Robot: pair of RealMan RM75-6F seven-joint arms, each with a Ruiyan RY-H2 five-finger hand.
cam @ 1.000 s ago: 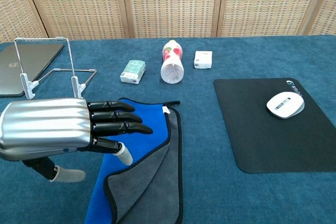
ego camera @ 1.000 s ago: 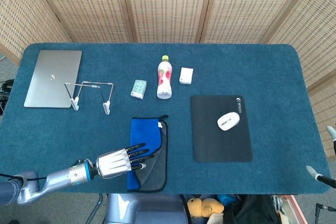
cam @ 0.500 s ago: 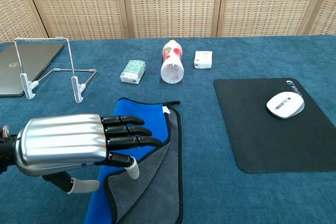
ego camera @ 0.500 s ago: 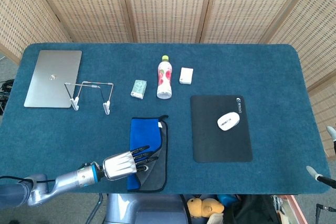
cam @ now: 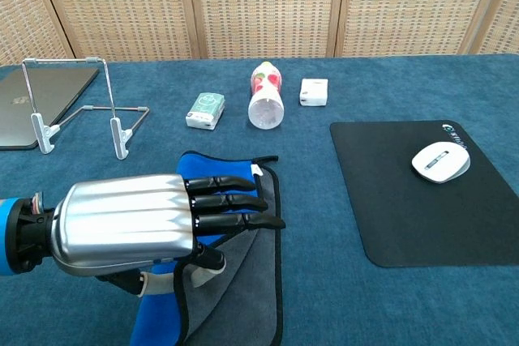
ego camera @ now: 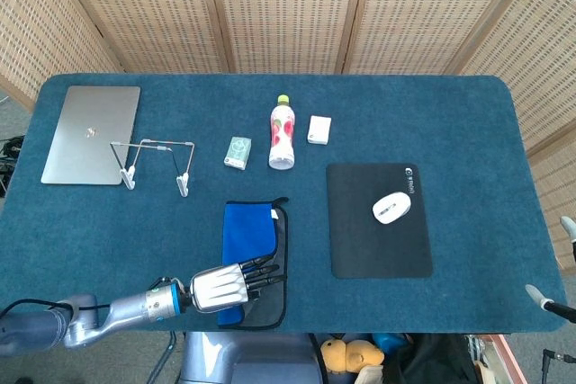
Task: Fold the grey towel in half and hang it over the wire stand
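- Grey towel (ego camera: 270,263) lies flat at the bench's (ego camera: 468,114) near edge, its blue side partly upward, folded lengthwise.
- Left hand (cam: 154,220) is over the towel's near end, fingers (cam: 231,200) extended to the right and apart; the thumb sits low at the towel's edge, grip cannot be confirmed.
- Wire stand (ego camera: 155,165) stands upright beside the laptop (ego camera: 90,134), well apart from the towel.
- Right hand is only just in view.

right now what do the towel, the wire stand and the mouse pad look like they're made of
Towel: soft cloth, probably microfibre, grey on one face and blue on the other with dark edging; it lies in limp folds. Wire stand: thin bent metal wire, shiny, with white, likely plastic feet. Mouse pad: flat matte black sheet, possibly fabric over rubber; no gloss shows.
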